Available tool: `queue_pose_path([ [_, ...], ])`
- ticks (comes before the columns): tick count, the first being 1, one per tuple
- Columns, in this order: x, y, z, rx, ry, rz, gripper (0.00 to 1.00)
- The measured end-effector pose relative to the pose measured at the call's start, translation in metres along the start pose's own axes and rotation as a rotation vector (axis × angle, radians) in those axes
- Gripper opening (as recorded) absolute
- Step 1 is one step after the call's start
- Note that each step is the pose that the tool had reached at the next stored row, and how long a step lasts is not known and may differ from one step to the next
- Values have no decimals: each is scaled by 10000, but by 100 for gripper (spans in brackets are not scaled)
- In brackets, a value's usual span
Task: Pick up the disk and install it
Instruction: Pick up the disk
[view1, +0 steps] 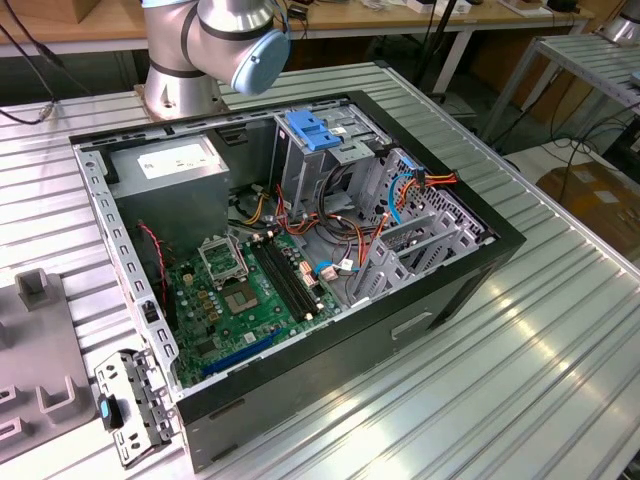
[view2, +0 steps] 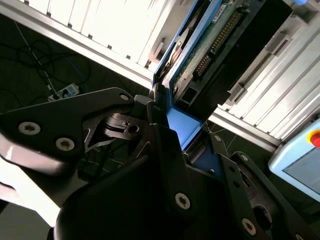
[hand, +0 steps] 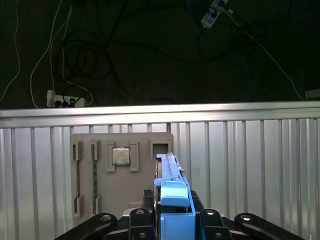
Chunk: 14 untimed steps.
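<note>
The black two-fingered hand (hand: 172, 210) pinches the flat silver-grey metal disk with blue plastic side rails (hand: 169, 170) edge-on, its fingers (view2: 165, 145) pressed against both sides. The disk is held over the ribbed metal tabletop (hand: 250, 165) near its edge, just beside a grey slotted tray (hand: 125, 190) — the open black computer case (view1: 300, 230) stands mid-tabletop.

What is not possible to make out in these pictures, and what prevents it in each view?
- Label of the disk: the first wrist view sees it edge-on, blue rail toward the camera.
- Where the gripper meets it: second wrist view, dark finger links cover the contact.
- The arm: exterior view, cut by the top edge.
- The bay under the blue bracket: exterior view, cage walls hide its inside.
</note>
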<state>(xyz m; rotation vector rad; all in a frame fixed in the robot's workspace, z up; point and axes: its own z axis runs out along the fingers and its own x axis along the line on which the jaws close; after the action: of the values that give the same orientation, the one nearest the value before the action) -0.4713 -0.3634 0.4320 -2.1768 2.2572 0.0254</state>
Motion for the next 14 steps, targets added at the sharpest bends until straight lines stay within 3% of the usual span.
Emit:
queue_pose_path([
  [14,-2,1,-130,1,0,-1,37],
])
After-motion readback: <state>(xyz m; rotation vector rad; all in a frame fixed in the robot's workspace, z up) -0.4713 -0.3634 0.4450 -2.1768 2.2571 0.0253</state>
